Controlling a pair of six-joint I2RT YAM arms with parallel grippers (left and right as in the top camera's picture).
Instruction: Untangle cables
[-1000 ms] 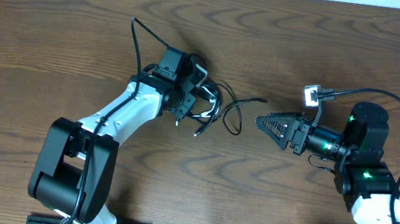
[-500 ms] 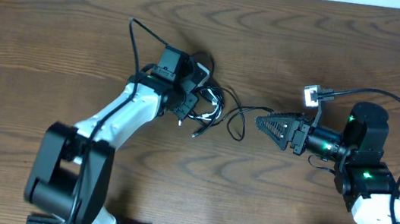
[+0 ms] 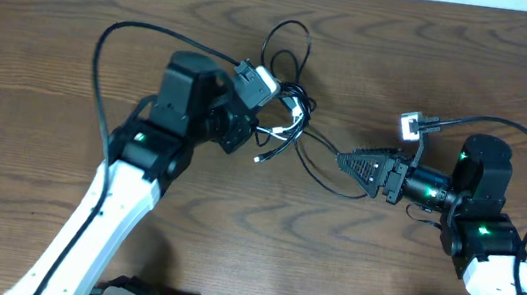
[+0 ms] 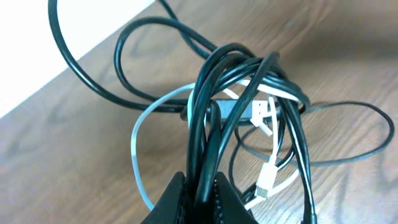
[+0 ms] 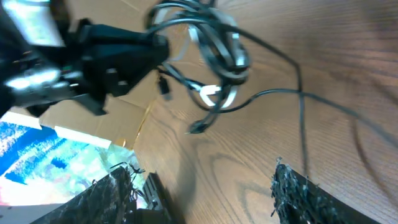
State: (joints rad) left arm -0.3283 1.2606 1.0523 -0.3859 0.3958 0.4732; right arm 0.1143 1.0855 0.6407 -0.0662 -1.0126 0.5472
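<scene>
The cables point(image 3: 286, 115) are a knot of thin black and white cords hanging from my left gripper point(image 3: 244, 125), which is raised over the table. In the left wrist view the left gripper point(image 4: 199, 202) is shut on black strands, and the cables point(image 4: 249, 102) dangle beyond it with a white plug point(image 4: 267, 180) low down. One black loop point(image 3: 287, 42) arcs toward the far edge. A black strand point(image 3: 326, 175) trails to the right, just below my right gripper point(image 3: 344, 162). The right gripper point(image 5: 199, 177) stands open and holds nothing, facing the cables point(image 5: 214, 59).
The wooden table point(image 3: 406, 54) runs in every direction around the tangle. The left arm's own thick black cable point(image 3: 116, 34) arches over its left side. A cardboard edge point(image 5: 124, 124) and a printed blue sheet point(image 5: 43, 158) show beyond the table in the right wrist view.
The left gripper has shut on the bundle, then lifted it and pulled it toward the far side. A loop has sprung up behind and a strand has stretched toward the right gripper, which stayed put.
</scene>
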